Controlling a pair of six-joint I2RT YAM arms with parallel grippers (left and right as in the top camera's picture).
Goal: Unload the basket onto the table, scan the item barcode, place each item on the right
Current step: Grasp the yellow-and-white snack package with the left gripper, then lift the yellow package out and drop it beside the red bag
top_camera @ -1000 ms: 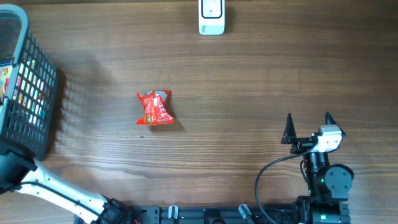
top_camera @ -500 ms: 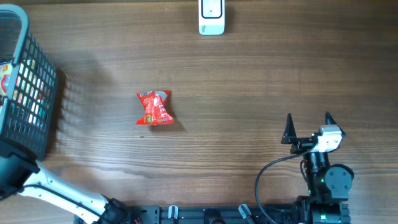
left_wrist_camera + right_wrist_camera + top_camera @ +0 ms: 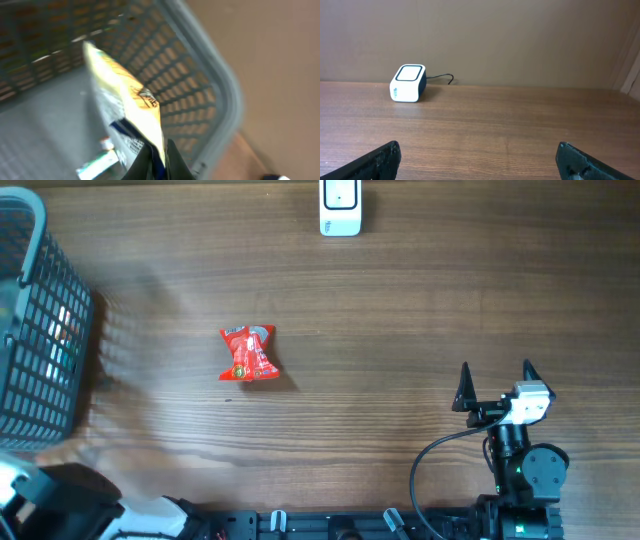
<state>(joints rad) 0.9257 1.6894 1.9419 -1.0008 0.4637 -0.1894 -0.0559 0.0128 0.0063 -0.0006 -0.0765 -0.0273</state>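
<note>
Left gripper (image 3: 159,156) pinches the yellow packet (image 3: 131,97) at the basket (image 3: 223,102) — scanner (image 3: 340,208) sits well apart, to its right; right gripper (image 3: 495,383) gapes idle.

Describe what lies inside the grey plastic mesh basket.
A flat yellow-and-white packet, pinched by the left gripper, is held above the grey mesh basket; a small green-and-white item lies on the basket floor below it. The packet hides whatever is behind it.

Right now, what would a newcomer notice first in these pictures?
A red crinkly snack packet lies alone mid-table, left of centre. At the left edge, the left claw is shut on a yellow-and-white packet over the grey plastic mesh basket. A small white box scanner sits at the far edge.
</note>
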